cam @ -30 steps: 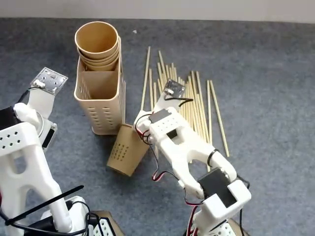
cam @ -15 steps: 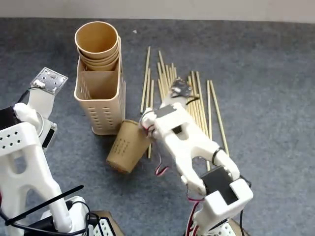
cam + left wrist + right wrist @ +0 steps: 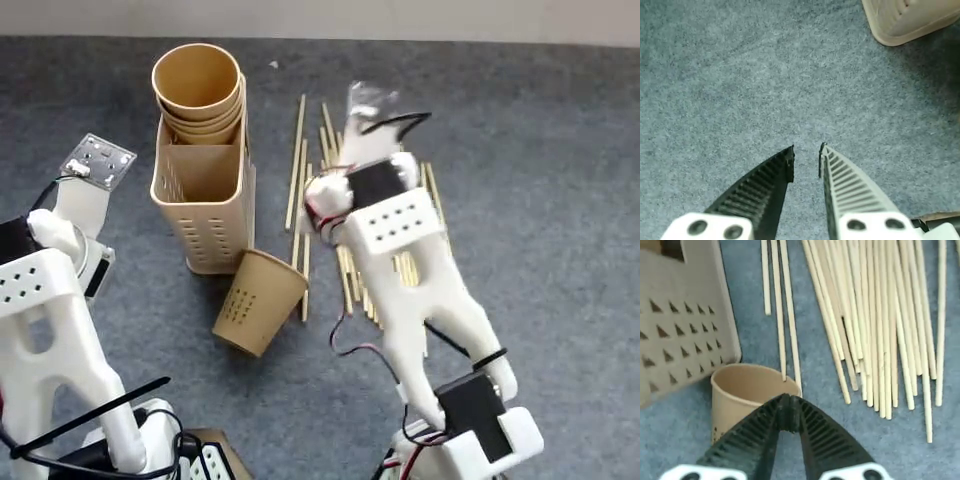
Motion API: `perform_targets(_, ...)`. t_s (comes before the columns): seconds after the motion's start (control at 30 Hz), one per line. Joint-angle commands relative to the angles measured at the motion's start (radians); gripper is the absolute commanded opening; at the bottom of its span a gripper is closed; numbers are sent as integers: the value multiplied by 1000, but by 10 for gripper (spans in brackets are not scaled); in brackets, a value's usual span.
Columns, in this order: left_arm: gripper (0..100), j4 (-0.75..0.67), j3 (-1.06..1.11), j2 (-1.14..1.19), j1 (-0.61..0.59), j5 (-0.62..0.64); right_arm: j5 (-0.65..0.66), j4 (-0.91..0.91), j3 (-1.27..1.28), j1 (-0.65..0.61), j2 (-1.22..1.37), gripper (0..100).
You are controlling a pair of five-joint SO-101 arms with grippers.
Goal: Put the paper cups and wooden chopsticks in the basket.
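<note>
Cup tipped beside basket, chopsticks loose — right end effector closed.

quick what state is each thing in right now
basket: upright, one compartment holding cups
stacked cups: nested, upright in the basket
loose cup: on its side on the carpet, beside the basket
chopsticks: loose, flat on the carpet
left gripper: jaws slightly open, empty
right gripper: jaws shut, empty

Right pincer up, off the fallen cup.
</note>
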Motion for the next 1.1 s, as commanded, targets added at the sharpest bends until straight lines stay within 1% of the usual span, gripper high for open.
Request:
perform_targets(0.0, 108, -9, -4, -18, -8, 9, -28, 21, 16, -76, -5, 67)
perform_targets(0.1, 108, -8, -2, -21, -19, 9, -61, 22, 16, -125, 22, 147)
perform_targets(0.17, 108, -23, 13, -24, -28, 9, -77, 35, 18, -156, 41, 159)
perform_targets(0.23, 108, -52, 31, -24, -31, 9, -115, 45, 16, -183, 67, 135)
perform_targets(0.27, 108, -69, 47, -24, -31, 9, -152, 48, 16, -197, 84, 101)
perform_targets(0.33, 108, -97, 74, -24, -31, 9, -236, 74, 16, -208, 125, 1)
perform_targets(0.4, 108, -117, 90, -24, -31, 9, -299, 99, 13, -205, 176, 22)
perform_targets(0.47, 108, -126, 91, -24, -31, 9, -348, 99, 4, -174, 213, 5)
perform_targets(0.6, 108, -130, 88, -25, -31, 9, -462, 64, -101, -84, 219, 5)
perform_targets(0.7, 108, -130, 91, -25, -31, 9, -560, 73, -165, -58, 214, 9)
perform_targets(1.0, 108, -130, 91, -25, -28, 9, -563, 102, -180, -65, 220, 15)
perform_targets(1.07, 108, -130, 91, -25, -28, 9, -562, 128, -180, -88, 220, 71)
